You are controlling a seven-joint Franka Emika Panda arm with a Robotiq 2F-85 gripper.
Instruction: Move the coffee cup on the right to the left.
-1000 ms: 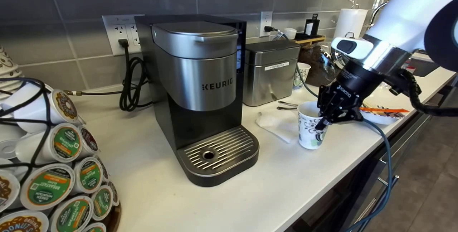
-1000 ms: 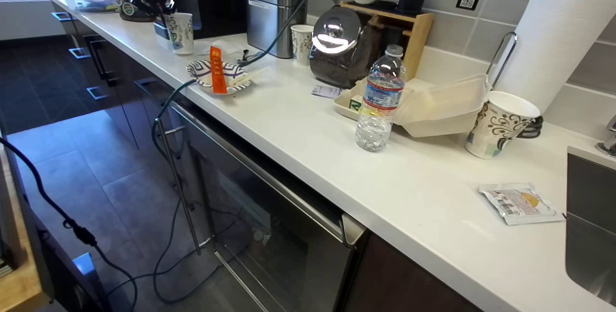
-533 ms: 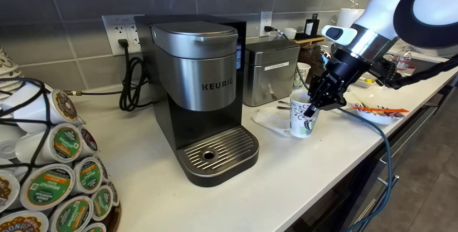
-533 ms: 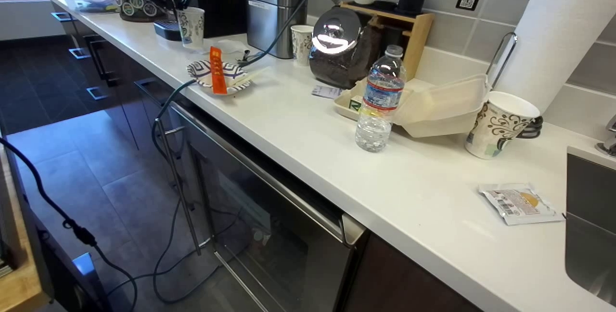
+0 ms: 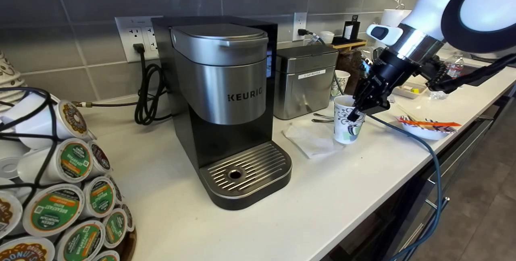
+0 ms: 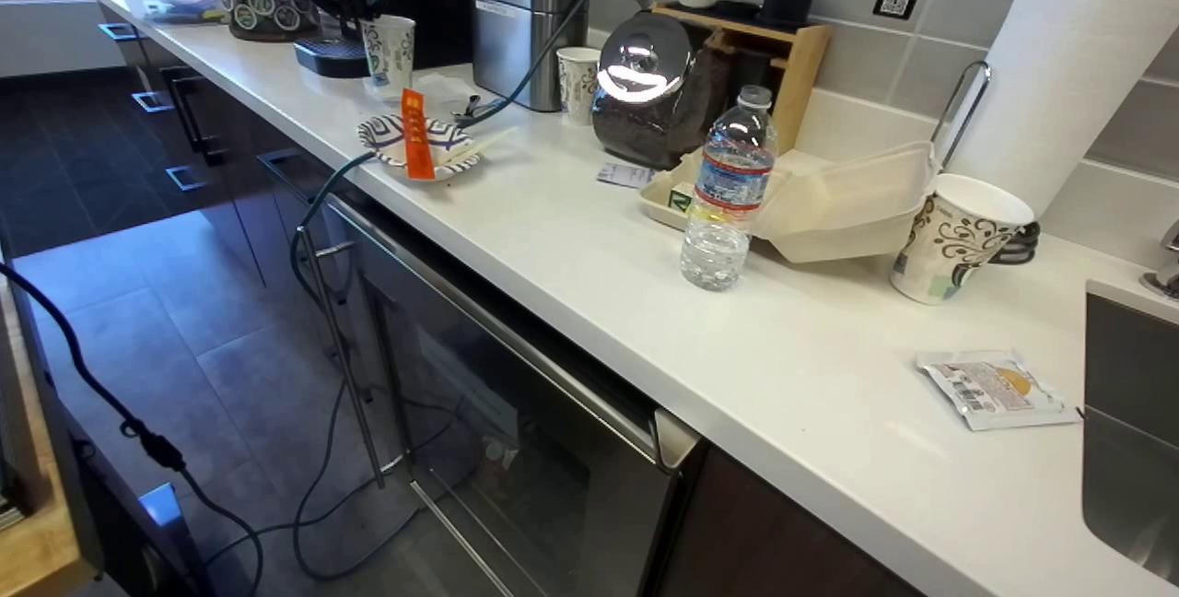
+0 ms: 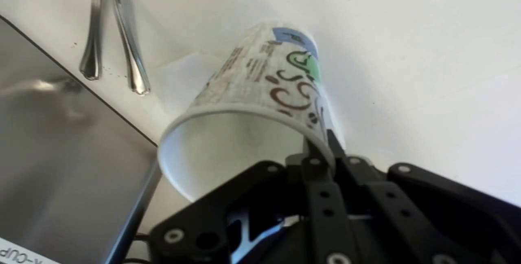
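Note:
The coffee cup (image 5: 347,126) is a white tapered paper cup with printed markings. It stands about upright to the right of the coffee machine (image 5: 225,88). It also shows in an exterior view (image 6: 389,55) and in the wrist view (image 7: 260,72), where its mouth faces the camera. My gripper (image 5: 356,112) is shut on the cup's wall at the rim. In the wrist view the gripper (image 7: 325,145) has one finger inside the cup and one outside. I cannot tell whether the cup's base touches the counter.
A napkin (image 5: 302,138) lies beside the cup, with two utensils (image 7: 93,40) behind. A steel tin (image 5: 308,88) and another paper cup (image 5: 341,79) stand at the back. A patterned bowl (image 5: 427,133) and blue cable (image 5: 423,142) lie nearer the robot. A water bottle (image 6: 728,192) stands farther along.
The gripper and the held cup have moved back toward the tin and away from the counter's front edge. More of the napkin now shows. The grip has stayed the same.

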